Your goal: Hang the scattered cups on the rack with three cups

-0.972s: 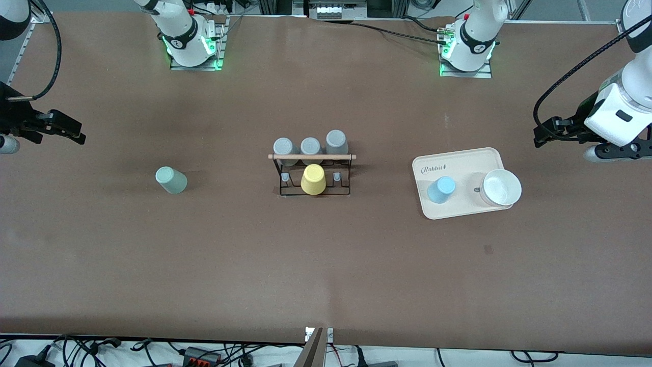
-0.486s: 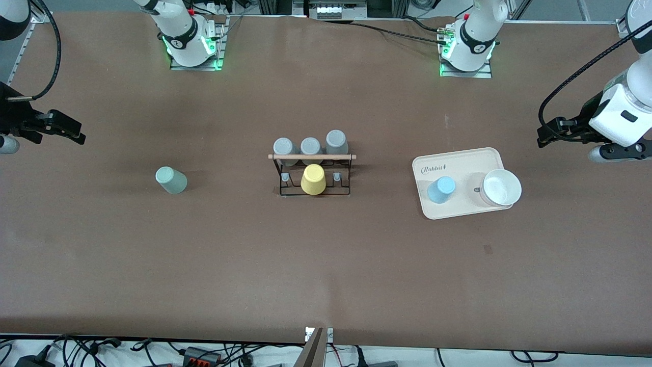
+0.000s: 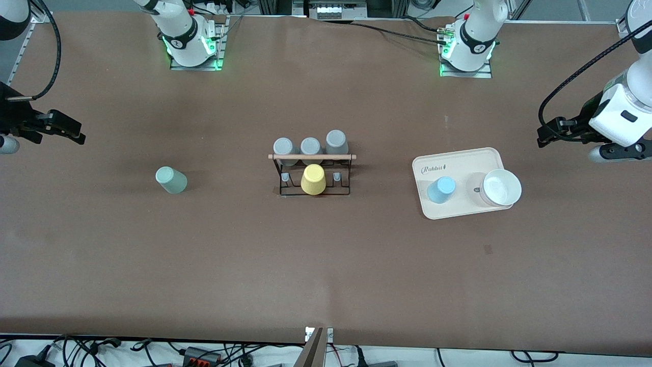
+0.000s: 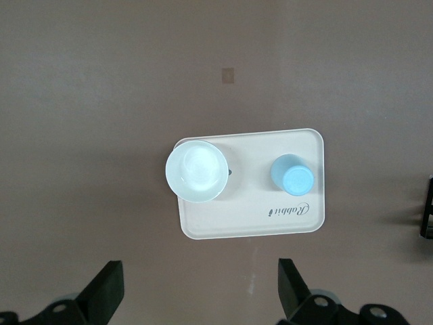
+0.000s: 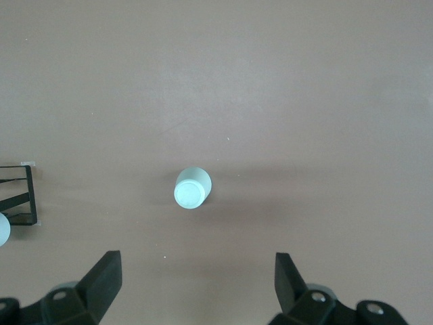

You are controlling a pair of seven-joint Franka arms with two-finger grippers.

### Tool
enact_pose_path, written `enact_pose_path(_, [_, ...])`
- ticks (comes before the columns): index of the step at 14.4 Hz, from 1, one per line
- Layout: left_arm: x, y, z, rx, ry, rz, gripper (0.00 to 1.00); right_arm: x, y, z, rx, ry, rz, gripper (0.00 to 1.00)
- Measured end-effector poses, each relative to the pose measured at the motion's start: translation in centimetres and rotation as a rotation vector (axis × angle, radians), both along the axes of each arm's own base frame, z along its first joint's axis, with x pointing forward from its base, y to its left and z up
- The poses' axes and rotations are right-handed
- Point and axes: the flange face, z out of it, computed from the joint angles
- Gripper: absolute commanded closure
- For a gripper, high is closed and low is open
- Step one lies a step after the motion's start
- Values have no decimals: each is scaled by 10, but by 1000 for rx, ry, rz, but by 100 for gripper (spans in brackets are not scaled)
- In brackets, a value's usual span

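The pale sage green cup (image 3: 171, 180) stands upside down on the table toward the right arm's end; it also shows in the right wrist view (image 5: 192, 188). The light blue cup (image 3: 441, 189) stands upside down on the beige tray (image 3: 461, 163); the left wrist view shows it too (image 4: 291, 175). The black wire rack (image 3: 313, 173) with its wooden rod (image 3: 311, 157) stands mid-table. My right gripper (image 3: 71, 133) (image 5: 196, 267) is open and empty over bare table beside the green cup. My left gripper (image 3: 547, 135) (image 4: 199, 274) is open and empty over bare table beside the tray.
The rack holds a yellow cup (image 3: 313, 179) and three grey cups (image 3: 310, 146) farther from the front camera. A white bowl (image 3: 501, 187) sits on the tray beside the blue cup. The rack's corner shows in the right wrist view (image 5: 17, 196).
My left gripper has shifted slightly toward its own end of the table. The right arm, the cups and the rack have not moved.
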Motion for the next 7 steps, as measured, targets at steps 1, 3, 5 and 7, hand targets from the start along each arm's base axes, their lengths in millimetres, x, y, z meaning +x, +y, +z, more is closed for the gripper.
enact_pose_path(1, [0, 0, 0, 0, 1, 0, 0, 0, 0, 0, 0, 0, 0, 0])
enact_pose_path(3, [-1, 0, -1, 0, 7, 0, 0, 0, 0, 0, 0, 0, 0, 0])
enact_pose_path(5, [-1, 0, -1, 1, 13, -1, 0, 0, 0, 0, 0, 0, 0, 0])
enact_pose_path(7, [-2, 0, -1, 1, 16, -1, 0, 0, 0, 0, 0, 1, 0, 0])
